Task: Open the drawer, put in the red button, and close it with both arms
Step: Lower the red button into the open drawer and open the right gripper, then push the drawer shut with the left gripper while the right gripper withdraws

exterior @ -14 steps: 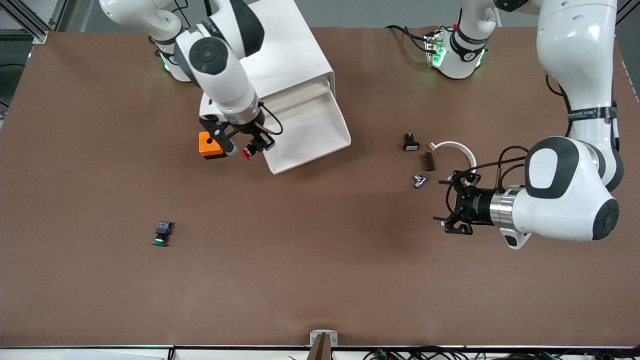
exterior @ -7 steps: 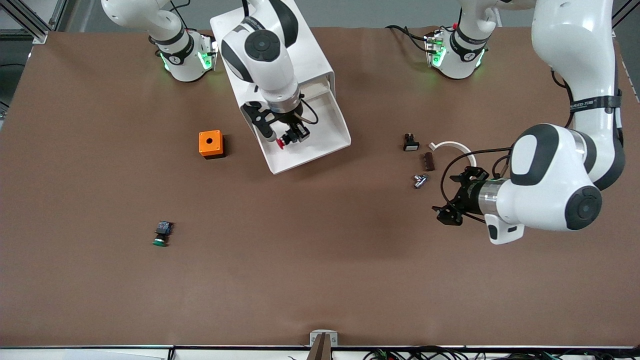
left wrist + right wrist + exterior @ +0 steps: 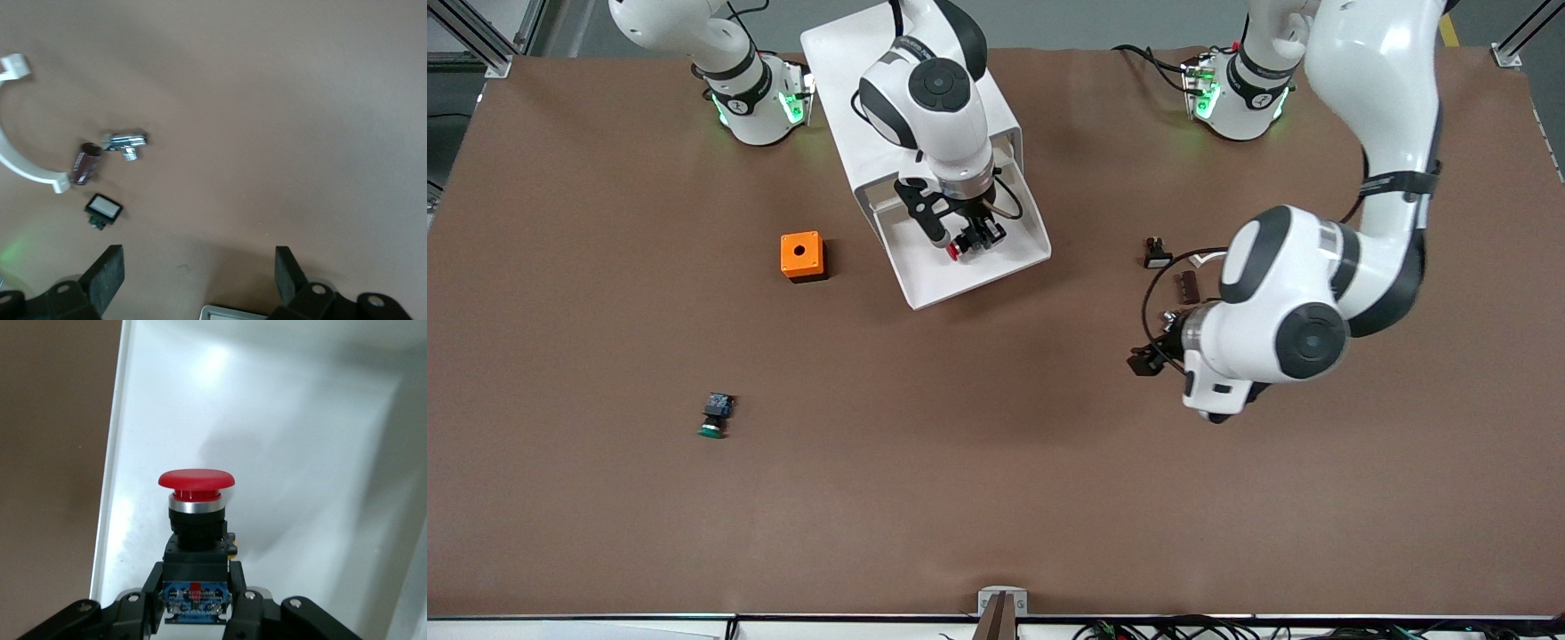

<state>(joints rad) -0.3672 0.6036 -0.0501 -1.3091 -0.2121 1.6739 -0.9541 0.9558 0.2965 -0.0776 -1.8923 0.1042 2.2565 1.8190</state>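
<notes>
Since the earlier frames, the right gripper [image 3: 963, 243] has carried the small red-capped push button with black body [image 3: 956, 250] from beside the orange plastic cube with a round hole [image 3: 801, 256] to a position over the pulled-out wide white plastic tray drawer [image 3: 996, 267] of the white boxy cabinet [image 3: 845, 44]. Its fingers are closed on the button's bluish back [image 3: 194, 597], cap pointing outward above the tray floor. The left gripper [image 3: 199, 280] has swung toward the middle of the table and now hangs, fingers spread and empty, over bare brown tabletop [image 3: 996, 462] near the white curved plastic clip [image 3: 20, 160], the small dark cylinder [image 3: 85, 163] and the chrome fitting [image 3: 127, 141].

Risk: released from height, the round-capped button could roll or bounce toward the tray's low front lip. An untidy resting place near the cabinet opening might jam closure.
</notes>
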